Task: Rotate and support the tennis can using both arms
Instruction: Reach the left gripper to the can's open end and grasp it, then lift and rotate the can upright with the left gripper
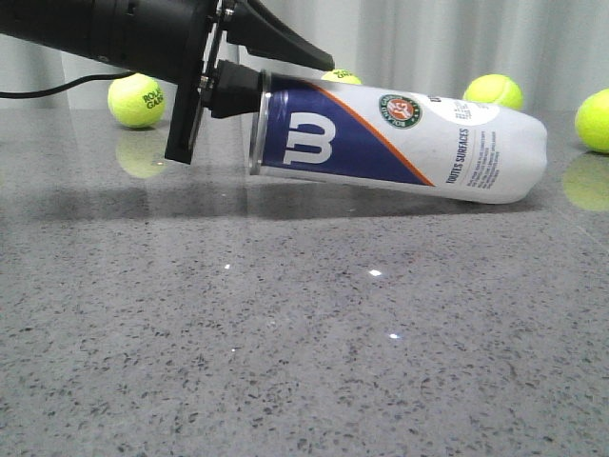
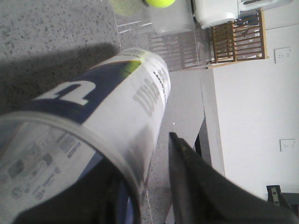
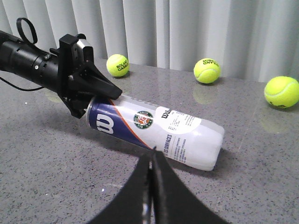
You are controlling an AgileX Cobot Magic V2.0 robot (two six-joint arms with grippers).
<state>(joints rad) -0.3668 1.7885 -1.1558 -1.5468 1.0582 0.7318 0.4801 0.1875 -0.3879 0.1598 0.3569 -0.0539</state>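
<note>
The tennis can (image 1: pixel 400 143) lies on the grey table, tilted, with its silver-rimmed open end on the left lifted a little and its white far end resting on the table. My left gripper (image 1: pixel 285 81) is closing on the rim. One finger lies along the top outside and the other reaches into the mouth. In the left wrist view the can (image 2: pixel 107 107) fills the lower left and middle, with the outer finger (image 2: pixel 196 186) beside it. My right gripper (image 3: pixel 153 151) is shut and empty, above the table in front of the can (image 3: pixel 159 128), not touching it.
Tennis balls lie at the back of the speckled grey table (image 1: pixel 285 333): one behind my left arm (image 1: pixel 136 100), one just behind the can (image 1: pixel 341 75), two at the right (image 1: pixel 493 90) (image 1: pixel 598 119). A grey curtain hangs behind.
</note>
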